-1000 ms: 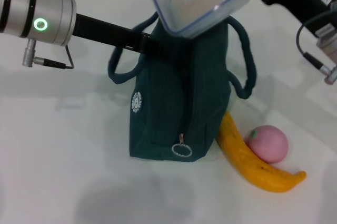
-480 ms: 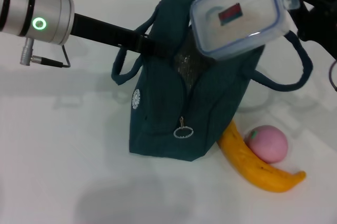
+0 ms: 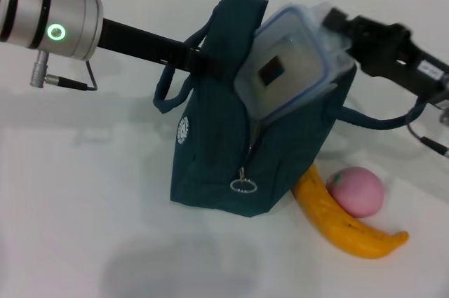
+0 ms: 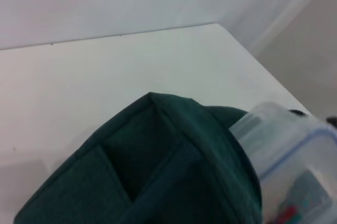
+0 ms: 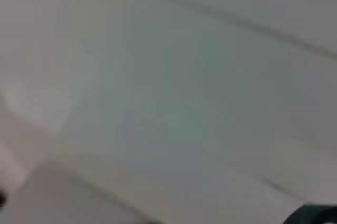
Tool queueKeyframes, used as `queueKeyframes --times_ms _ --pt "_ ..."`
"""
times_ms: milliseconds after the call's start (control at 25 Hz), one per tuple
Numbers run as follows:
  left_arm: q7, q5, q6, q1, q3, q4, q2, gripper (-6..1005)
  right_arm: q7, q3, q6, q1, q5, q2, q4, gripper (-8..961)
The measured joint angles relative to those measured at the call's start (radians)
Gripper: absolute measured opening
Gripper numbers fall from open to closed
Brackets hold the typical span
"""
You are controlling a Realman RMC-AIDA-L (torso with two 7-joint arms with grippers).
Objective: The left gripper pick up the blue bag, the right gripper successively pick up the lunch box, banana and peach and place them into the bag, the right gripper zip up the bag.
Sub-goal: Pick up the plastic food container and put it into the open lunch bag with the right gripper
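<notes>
You see the left gripper [image 3: 210,65] closed on the blue bag [image 3: 231,158], which stands on the white table [image 3: 84,207]. The right gripper [image 3: 335,26] clamps the lunch box [image 3: 291,59], tilted in the bag's open mouth. Banana [image 3: 344,224] and peach [image 3: 358,190] lie touching, beside the bag.

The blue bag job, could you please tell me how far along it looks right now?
Done: the left end effector holds the blue bag open and upright. In hand: the right end effector is tipping the lunch box into the bag's mouth, only partly in. Left: the banana and peach lie beside the bag, which is unzipped.
</notes>
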Motion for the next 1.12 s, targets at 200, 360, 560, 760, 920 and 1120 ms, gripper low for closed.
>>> queueKeyframes --times_ms 200,360,560,760,920,1120 --pt "0.003 -0.003 0.005 0.003 0.021 0.0 0.0 46 -0.103 -0.167 0.014 0.033 -0.001 -0.001 -0.106 247" --pt "0.003 -0.004 0.006 0.012 0.024 0.0 -0.001 47 -0.107 -0.211 0.023 0.028 -0.001 -0.002 -0.155 254" --pt "0.003 -0.002 0.007 0.016 0.024 -0.006 0.001 48 -0.124 -0.238 0.021 0.022 -0.001 -0.008 -0.178 262" --pt "-0.001 -0.005 0.008 0.017 0.018 -0.001 0.007 49 -0.13 -0.236 0.029 -0.009 -0.001 -0.014 -0.224 270" --pt "-0.014 -0.018 0.008 0.013 0.015 0.0 0.02 49 -0.136 -0.238 0.048 -0.045 -0.002 -0.016 -0.298 322" --pt "-0.024 -0.052 0.021 0.007 0.015 0.0 0.027 50 -0.148 -0.238 0.028 -0.055 -0.04 -0.032 -0.362 526"
